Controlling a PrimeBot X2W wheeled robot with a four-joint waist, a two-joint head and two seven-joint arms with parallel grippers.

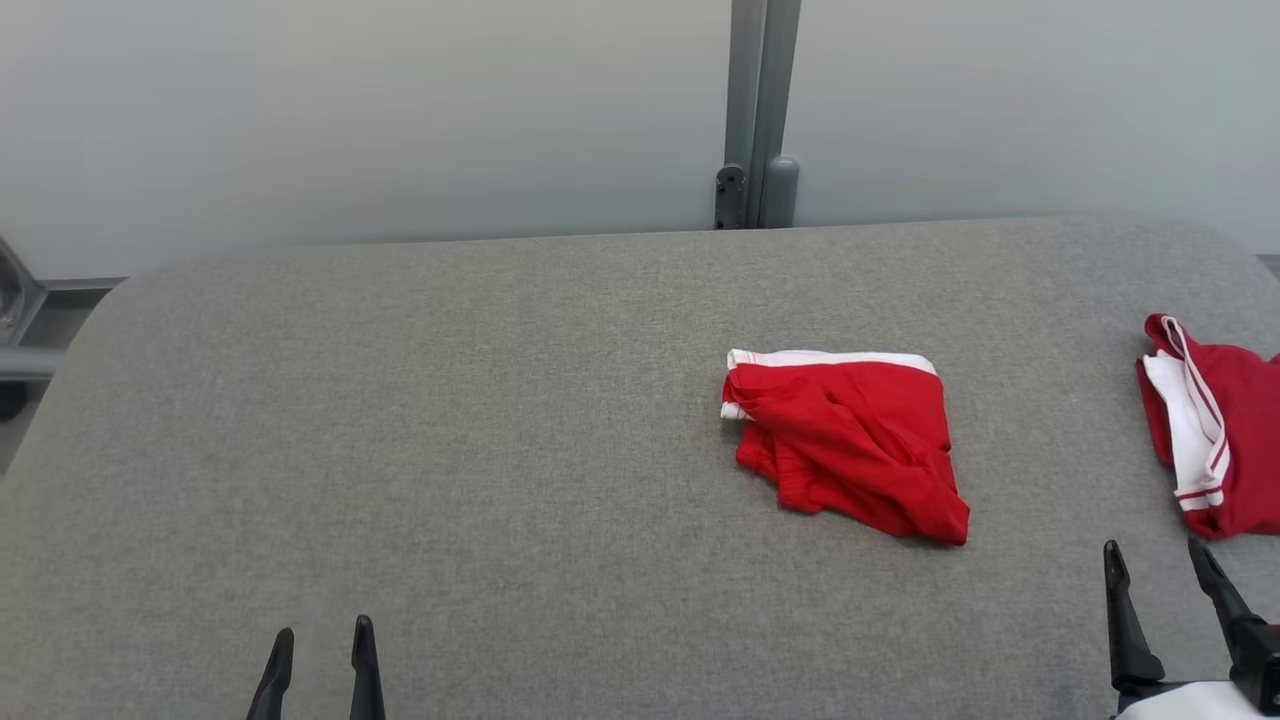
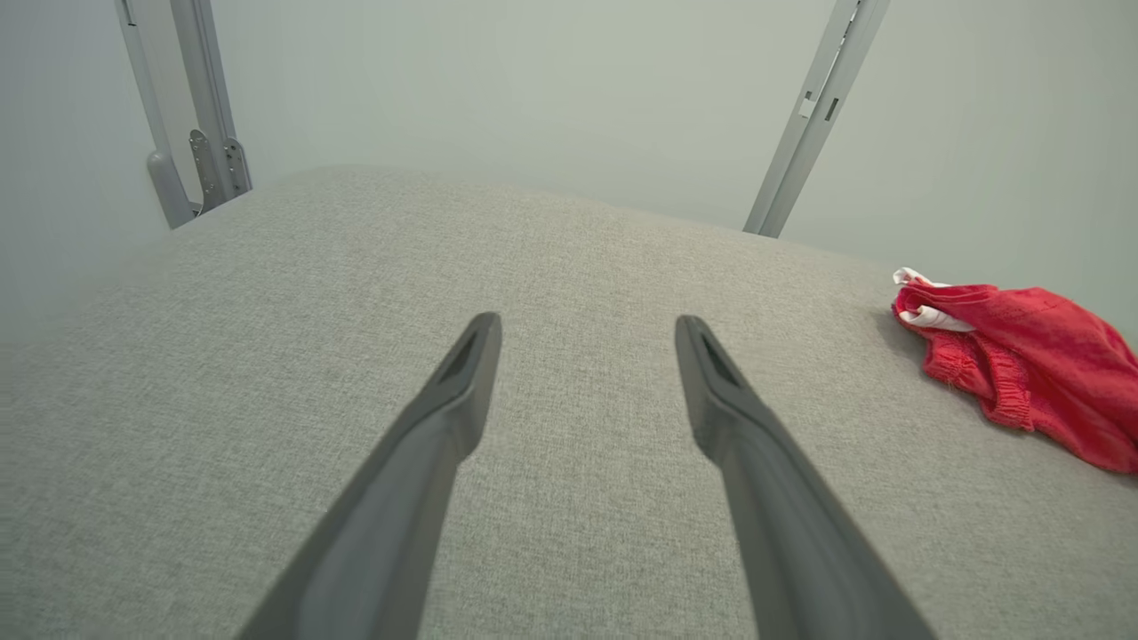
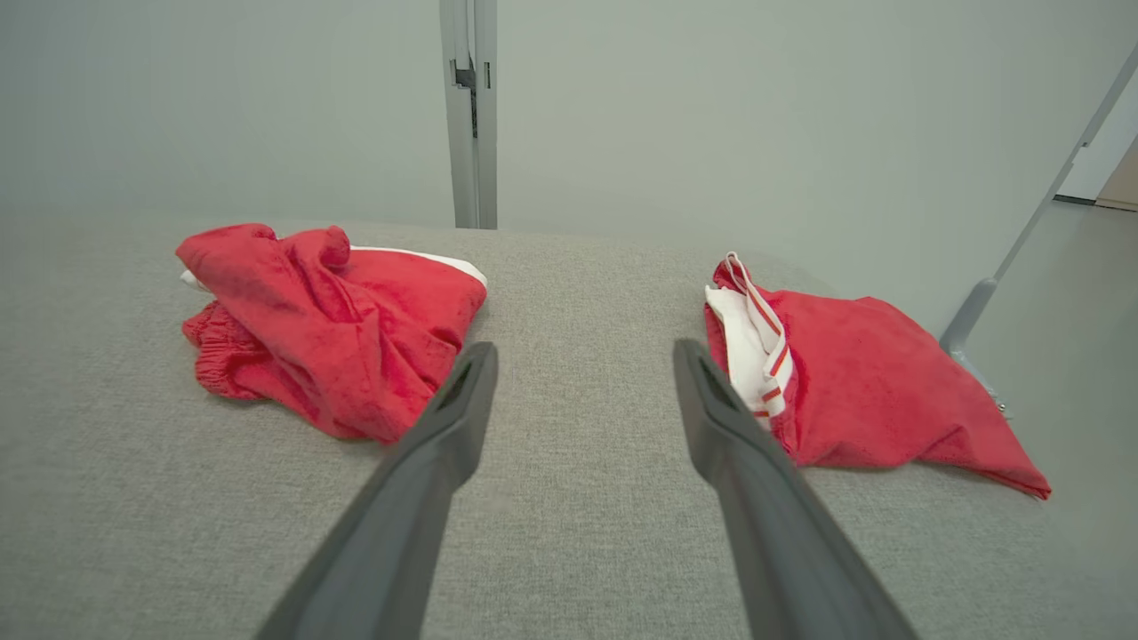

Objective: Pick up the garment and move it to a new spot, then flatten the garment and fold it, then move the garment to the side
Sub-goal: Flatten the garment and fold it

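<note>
Red garment (image 1: 845, 445) lies loosely folded on the grey counter (image 1: 400, 400), right of centre, white waistband on its far side. Right tool (image 1: 1155, 548): fingers apart, empty, near the garment's near-right corner. Left tool (image 1: 323, 630): fingers apart, empty, well off to the garment's left. Second red garment (image 1: 1215, 430) lies at the counter's right edge.

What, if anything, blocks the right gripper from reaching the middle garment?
Probably nothing, so likely yes. The right gripper is open and empty, with bare grey surface between it and the middle garment. The other garment lies apart, farther right.
</note>
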